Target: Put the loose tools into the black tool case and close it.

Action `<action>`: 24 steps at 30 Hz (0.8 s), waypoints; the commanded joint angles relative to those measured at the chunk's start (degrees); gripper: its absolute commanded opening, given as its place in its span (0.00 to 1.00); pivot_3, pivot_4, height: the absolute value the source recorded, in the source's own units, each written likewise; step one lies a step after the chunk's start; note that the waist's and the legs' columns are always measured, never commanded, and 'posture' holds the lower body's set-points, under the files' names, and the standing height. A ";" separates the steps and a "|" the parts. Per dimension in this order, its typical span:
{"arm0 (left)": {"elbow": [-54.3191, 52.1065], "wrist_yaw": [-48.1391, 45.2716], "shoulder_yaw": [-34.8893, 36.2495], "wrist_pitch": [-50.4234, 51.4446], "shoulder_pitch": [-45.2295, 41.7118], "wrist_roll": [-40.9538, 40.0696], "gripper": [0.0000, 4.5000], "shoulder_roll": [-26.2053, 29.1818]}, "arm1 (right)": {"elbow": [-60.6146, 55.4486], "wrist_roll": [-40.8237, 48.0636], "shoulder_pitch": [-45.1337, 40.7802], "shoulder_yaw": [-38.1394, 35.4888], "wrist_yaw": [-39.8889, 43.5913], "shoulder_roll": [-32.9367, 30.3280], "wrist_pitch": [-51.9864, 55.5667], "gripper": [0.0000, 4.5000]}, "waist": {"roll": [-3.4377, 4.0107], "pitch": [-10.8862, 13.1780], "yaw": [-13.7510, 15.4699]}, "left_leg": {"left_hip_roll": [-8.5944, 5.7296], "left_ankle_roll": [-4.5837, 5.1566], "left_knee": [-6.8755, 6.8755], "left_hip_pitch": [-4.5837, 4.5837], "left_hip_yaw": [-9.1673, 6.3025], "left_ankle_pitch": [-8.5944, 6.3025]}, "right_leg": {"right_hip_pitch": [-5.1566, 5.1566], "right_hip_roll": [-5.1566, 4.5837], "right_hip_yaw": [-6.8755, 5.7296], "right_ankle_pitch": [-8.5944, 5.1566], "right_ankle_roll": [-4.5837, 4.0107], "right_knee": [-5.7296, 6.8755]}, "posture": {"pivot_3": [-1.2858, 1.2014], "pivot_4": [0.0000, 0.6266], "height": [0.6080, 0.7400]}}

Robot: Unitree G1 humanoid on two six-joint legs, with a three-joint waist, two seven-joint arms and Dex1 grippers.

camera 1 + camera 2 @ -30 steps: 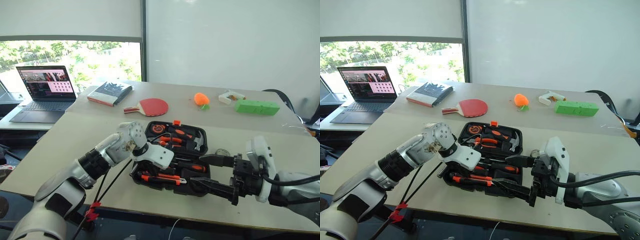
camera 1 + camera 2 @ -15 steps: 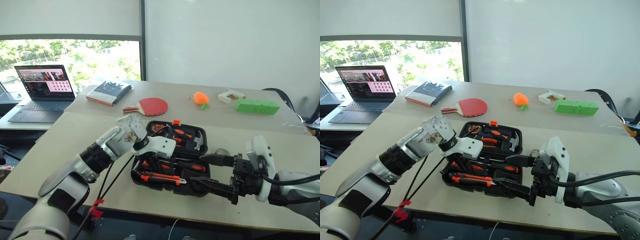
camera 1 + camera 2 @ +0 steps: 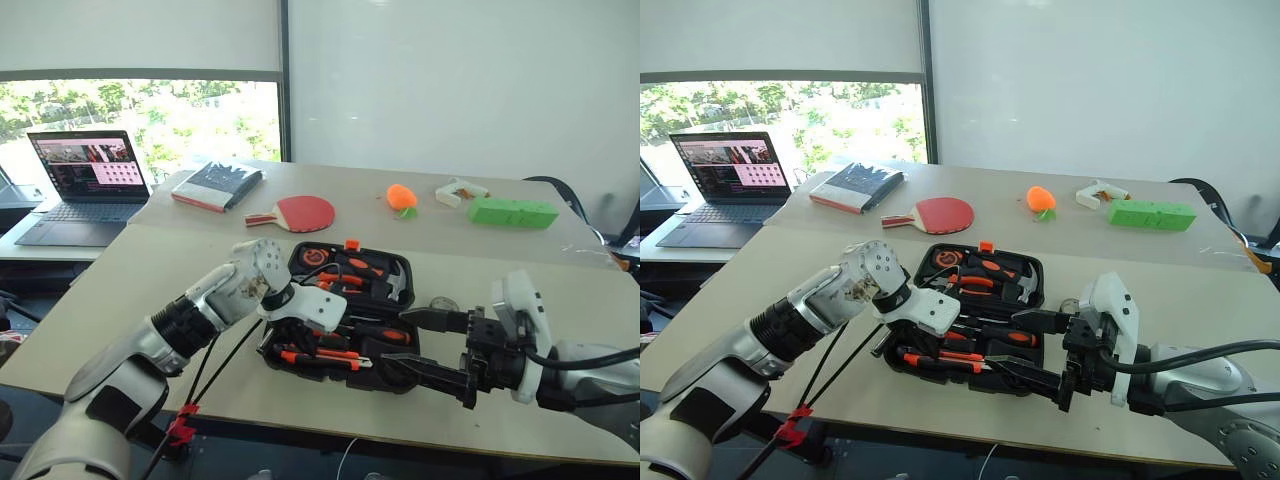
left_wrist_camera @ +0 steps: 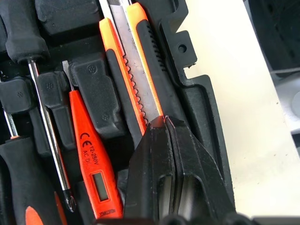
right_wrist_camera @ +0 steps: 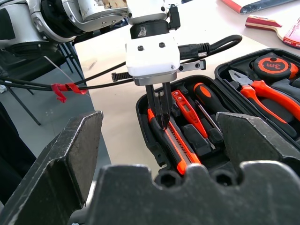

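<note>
The black tool case point(image 3: 1036, 268) lies open on the table. A tape measure, pliers and a hammer sit in its far half. In the near half lie the long black-and-orange utility knife point(image 4: 140, 70), the slim all-orange screwdriver point(image 4: 89, 154) and black-handled screwdrivers point(image 5: 206, 96). My left gripper point(image 5: 162, 123) is shut and points down, its tips point(image 4: 164, 121) on the knife's blade in its recess. My right gripper point(image 3: 427, 347) hangs open just off the case's near right corner, holding nothing. A small ring-shaped roll point(image 3: 445, 303) lies on the table right of the case.
Behind the case lie a red paddle point(image 3: 305, 213), a dark book point(image 3: 218, 186), an orange object point(image 3: 402, 197), a white object point(image 3: 460, 190) and a green block point(image 3: 512, 212). A laptop point(image 3: 85, 185) stands on a lower desk at far left. Black cables hang under my left forearm.
Half a second ago my left wrist stood slightly higher over the case; it is back down with its shut tips on the knife. The right gripper has not moved.
</note>
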 commanded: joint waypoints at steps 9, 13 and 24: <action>0.72 -0.24 -3.05 -6.14 2.90 5.50 0.01 -0.38 | -1.15 -0.02 -0.10 -0.39 -1.05 0.61 -1.52 1.00 | 0.03 -0.04 -0.11 | 0.01 0.00 -0.01 0.04 0.03 0.00 | 0.02 0.02 0.03 0.00 0.00 0.01 | 0.52 0.24 0.97; 0.01 -0.31 -3.30 -5.87 3.14 4.66 0.01 -0.20 | -1.33 0.08 0.07 -0.25 -1.33 0.93 -1.45 1.00 | 0.05 -0.05 -0.09 | 0.01 0.00 -0.02 0.05 0.02 0.00 | 0.03 0.02 0.03 0.00 -0.01 0.01 | 0.52 0.24 0.97; 0.38 -0.31 -7.17 -8.82 1.18 1.67 0.01 8.39 | -0.34 -0.39 -0.85 0.62 -0.79 0.97 -1.43 1.00 | 0.06 -0.05 -1.37 | 0.12 0.01 -0.13 0.12 0.01 -0.01 | -0.02 0.13 0.17 -0.01 -0.06 0.03 | 0.52 0.24 0.97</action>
